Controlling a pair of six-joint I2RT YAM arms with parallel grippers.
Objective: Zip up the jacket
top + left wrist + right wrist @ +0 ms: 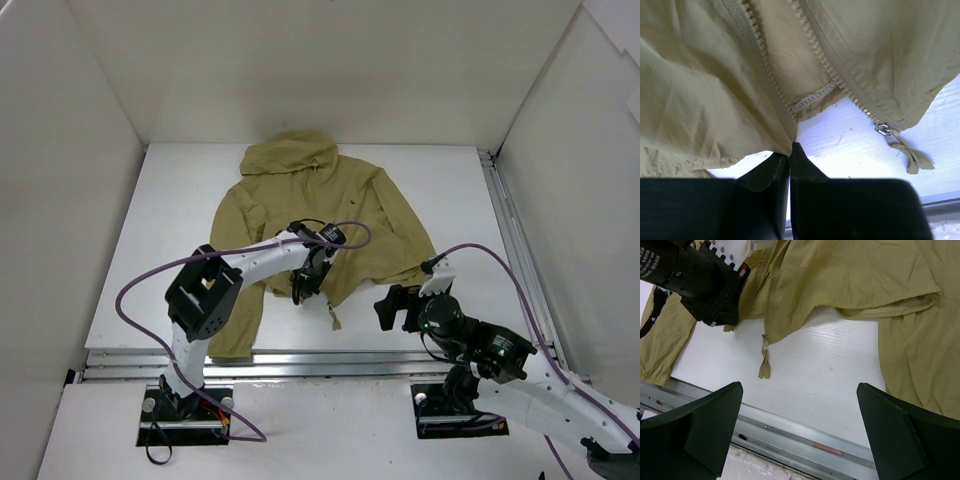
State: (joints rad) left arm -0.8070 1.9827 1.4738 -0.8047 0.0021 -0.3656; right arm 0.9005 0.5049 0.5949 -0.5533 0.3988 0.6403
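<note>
The olive-khaki hooded jacket (340,195) lies flat on the white table, hood at the far side, front zipper open. My left gripper (303,287) is shut on the jacket's bottom hem at the lower end of one zipper row (760,55). In the left wrist view its fingertips (795,149) pinch the fabric edge. The metal zipper slider (883,130) with its fabric pull tab (912,161) hangs on the other row, to the right. My right gripper (398,308) is open and empty above the table's near edge, right of the slider (764,339) and its tab (763,366).
A metal rail (320,360) runs along the table's near edge and also shows under my right gripper (790,437). Another rail (512,245) runs along the right side. White walls enclose the table. The left arm's wrist (700,280) sits over the jacket's hem.
</note>
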